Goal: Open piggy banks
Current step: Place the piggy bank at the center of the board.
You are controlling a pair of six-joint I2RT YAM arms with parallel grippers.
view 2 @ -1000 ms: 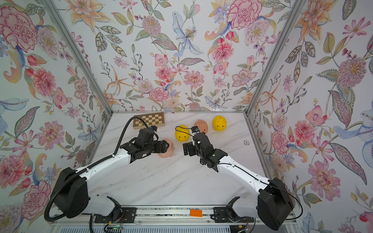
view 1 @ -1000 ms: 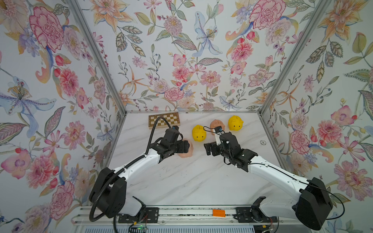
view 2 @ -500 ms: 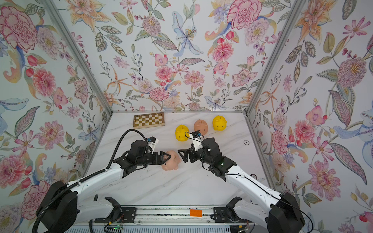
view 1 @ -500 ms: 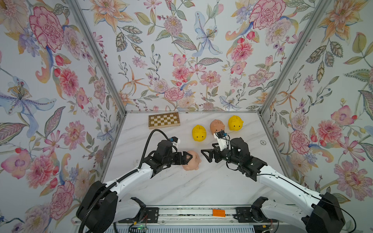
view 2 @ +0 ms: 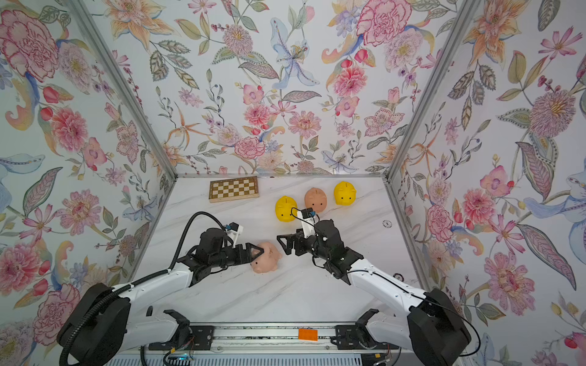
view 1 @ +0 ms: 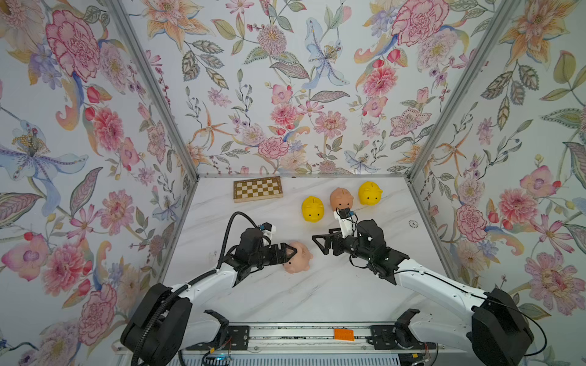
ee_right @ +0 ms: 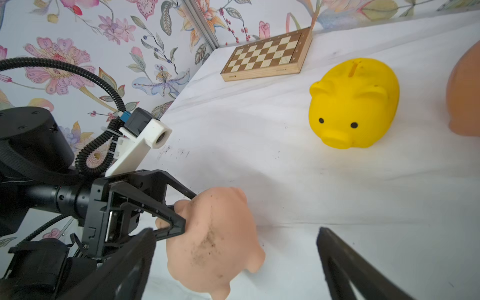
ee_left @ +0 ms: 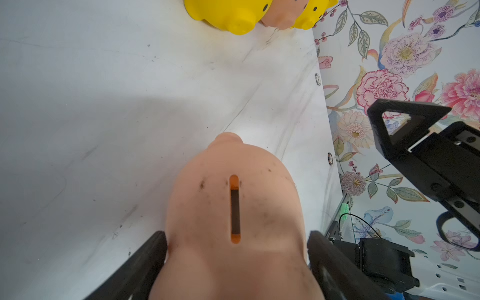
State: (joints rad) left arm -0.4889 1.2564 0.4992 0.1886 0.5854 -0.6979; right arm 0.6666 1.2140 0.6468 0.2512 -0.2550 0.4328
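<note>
1. Squarely in my left gripper sat one peach-pink piggy bank, near the middle of the table and nearer my side than the others.
2. My left fingers pinched it from both flanks, pressed against its body at the head end, with its snout pointing toward my wrist.
3. Its coin slot faced my left wrist camera, and dark smudges marked the plastic around it.
4. I could not tell whether the pig touched the table or hung just above it.
5. My right gripper was spread wide and held nothing; it pointed at the pig from the opposite side, near but apart.
6. Farther back stood a row of three: a yellow piggy bank, a second pink piggy bank partly behind my right wrist, and a second yellow piggy bank.
7. All three stood upright, close together, well apart from the held one.
8. A brown-and-cream chessboard lay flat by the back wall, to the left of that row.
9. A small round disc lay on the table near the right wall.
10. Flowered walls enclosed the white marbled table on three sides.
</note>
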